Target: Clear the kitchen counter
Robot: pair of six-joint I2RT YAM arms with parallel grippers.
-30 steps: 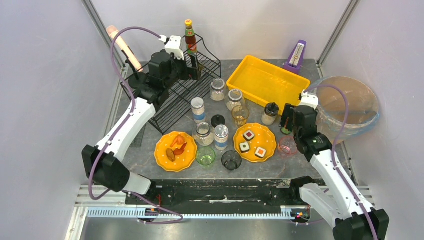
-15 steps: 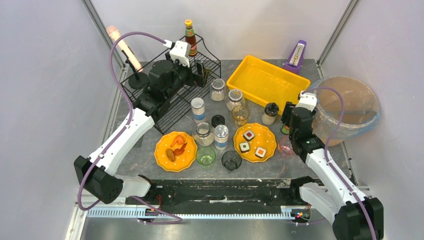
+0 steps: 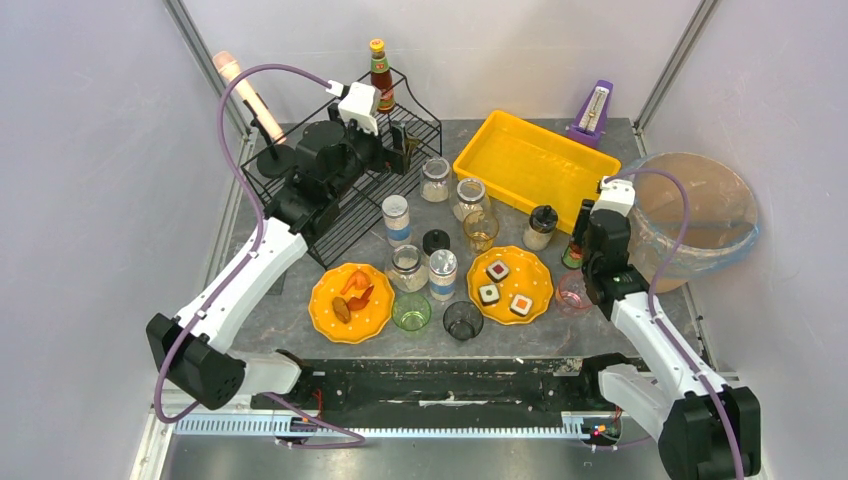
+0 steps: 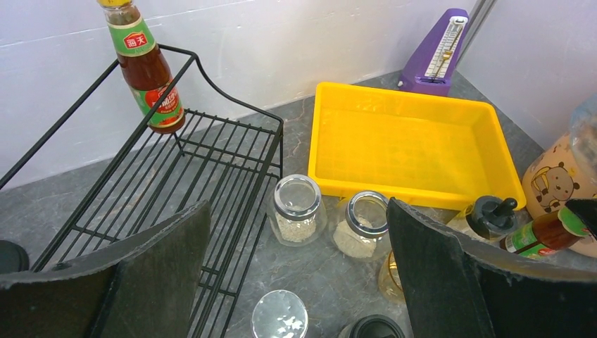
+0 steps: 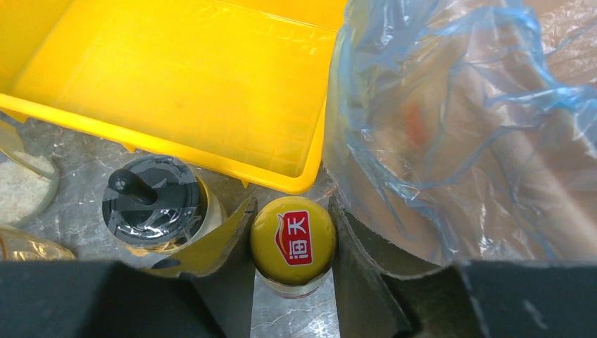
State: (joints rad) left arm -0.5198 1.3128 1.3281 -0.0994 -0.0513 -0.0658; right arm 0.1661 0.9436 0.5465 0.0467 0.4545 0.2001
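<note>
The kitchen counter (image 3: 285,305) is dark-grey stone and crowded with jars, cups and plates. My right gripper (image 3: 578,238) is shut on the neck of a yellow-capped sauce bottle (image 5: 293,239), between the yellow tray (image 5: 183,77) and the bagged bin (image 5: 464,127). Both fingers touch the cap. The left wrist view shows this bottle (image 4: 545,236) tilted. My left gripper (image 3: 402,140) is open and empty, over the black wire rack's (image 3: 350,205) right end. Two glass jars (image 4: 297,211) stand on the counter (image 4: 310,271) below it. A red sauce bottle (image 3: 380,75) stands on the rack's back.
A black-topped dispenser (image 3: 541,226) stands just left of my right gripper, and a pink cup (image 3: 575,292) is in front. Two orange plates (image 3: 335,325) (image 3: 530,262) with food, several jars and cups fill the centre. A purple metronome (image 3: 595,110) is at the back.
My left gripper has shifted a little to the right near the red sauce bottle, which stays on the rack. My right wrist has shifted a little towards the bin.
</note>
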